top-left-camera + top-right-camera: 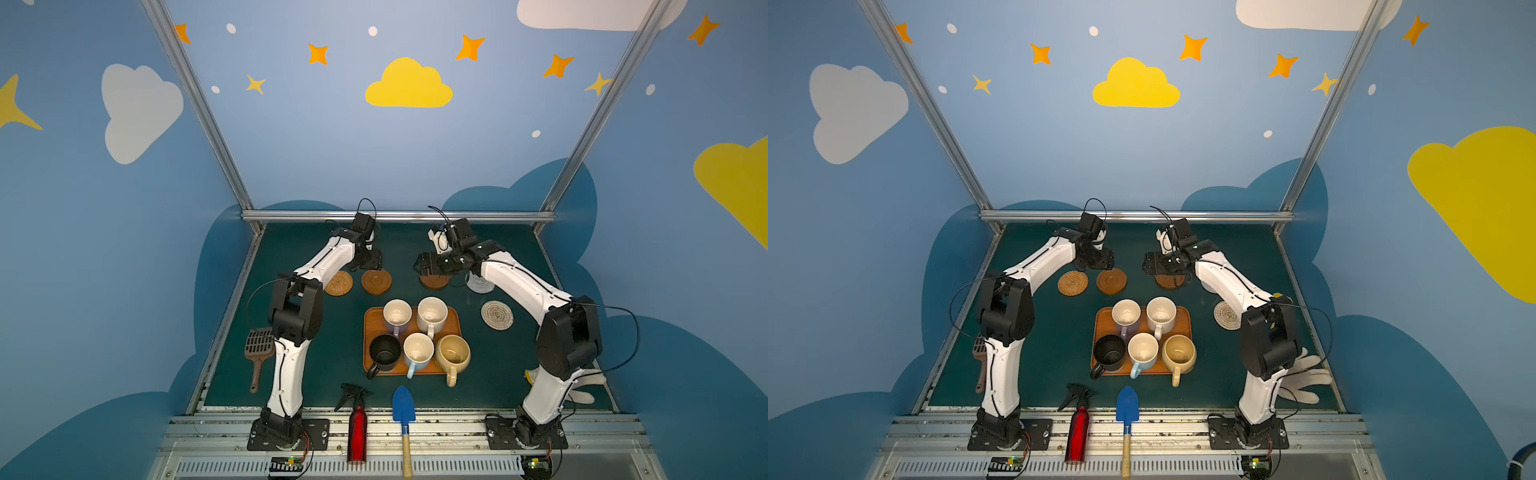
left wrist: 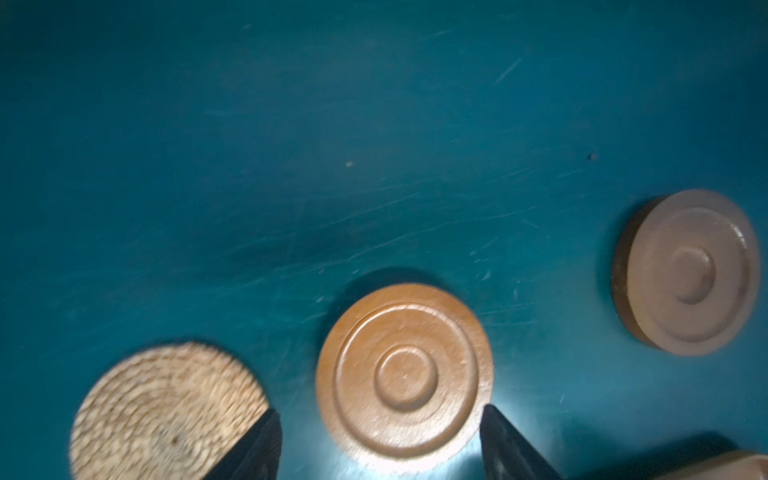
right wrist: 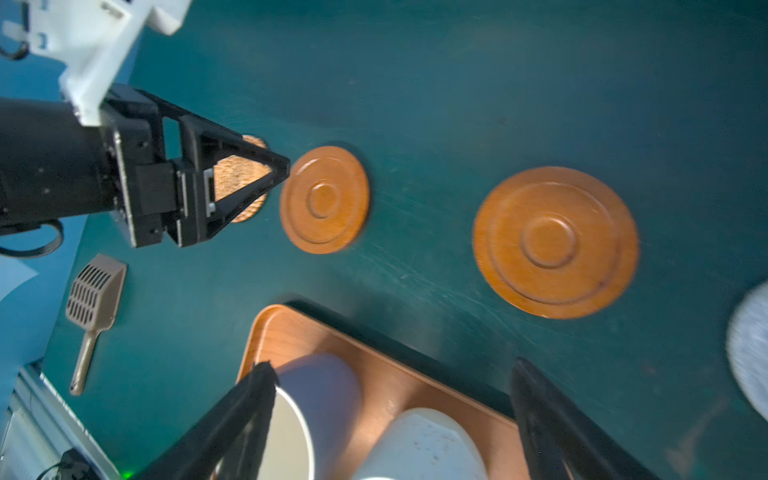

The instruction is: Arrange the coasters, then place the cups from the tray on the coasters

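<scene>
Empty left gripper (image 2: 379, 409), jaws apart, over wooden coaster (image 2: 405, 378) on table (image 1: 332, 374); right gripper (image 3: 392, 363) wide, empty, near second wooden coaster (image 3: 555, 243); five cups (image 1: 418, 351) upright on tray (image 1: 370, 320), toward front.

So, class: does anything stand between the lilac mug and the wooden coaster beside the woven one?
Nothing visible: only the tray's low rim and bare table lie between the lilac mug and that wooden coaster. The open left gripper is poised over it.

Five coasters (image 1: 338, 283), five cups (image 1: 397, 312), one tray (image 1: 372, 326), one spray bottle (image 1: 357, 432), one trowel (image 1: 404, 405), one scoop (image 1: 258, 344)
</scene>
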Controlling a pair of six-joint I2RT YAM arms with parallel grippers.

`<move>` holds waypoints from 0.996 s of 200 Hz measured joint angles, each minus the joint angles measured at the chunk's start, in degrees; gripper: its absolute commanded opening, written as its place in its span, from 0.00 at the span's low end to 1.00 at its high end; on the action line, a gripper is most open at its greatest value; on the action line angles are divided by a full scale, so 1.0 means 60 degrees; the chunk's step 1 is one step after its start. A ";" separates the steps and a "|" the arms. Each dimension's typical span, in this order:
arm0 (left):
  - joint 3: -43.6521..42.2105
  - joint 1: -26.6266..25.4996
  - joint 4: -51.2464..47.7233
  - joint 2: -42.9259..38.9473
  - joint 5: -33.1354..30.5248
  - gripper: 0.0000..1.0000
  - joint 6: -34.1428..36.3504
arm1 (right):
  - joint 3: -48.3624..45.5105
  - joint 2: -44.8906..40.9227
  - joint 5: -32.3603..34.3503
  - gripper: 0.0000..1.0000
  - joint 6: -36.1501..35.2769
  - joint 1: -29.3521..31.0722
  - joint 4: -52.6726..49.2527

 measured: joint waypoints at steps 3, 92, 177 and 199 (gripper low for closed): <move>0.0040 -0.0015 -0.0040 0.0066 0.0000 0.72 0.0015 | -0.0051 -0.0007 -0.0004 0.88 0.0000 -0.0058 0.0000; 0.0080 -0.0459 -0.1027 0.0776 -0.1690 0.63 0.0361 | -0.0594 -0.0040 -0.0492 0.82 -0.0004 -0.0980 -0.0069; -0.0208 -0.0459 -0.0907 0.0878 -0.1690 0.59 0.0317 | -0.0594 0.0233 -0.0936 0.73 0.0004 -0.1235 0.0025; -0.0211 -0.0455 -0.0874 0.0889 -0.1654 0.59 0.0313 | -0.0594 0.0382 -0.1078 0.72 0.0011 -0.1235 0.0073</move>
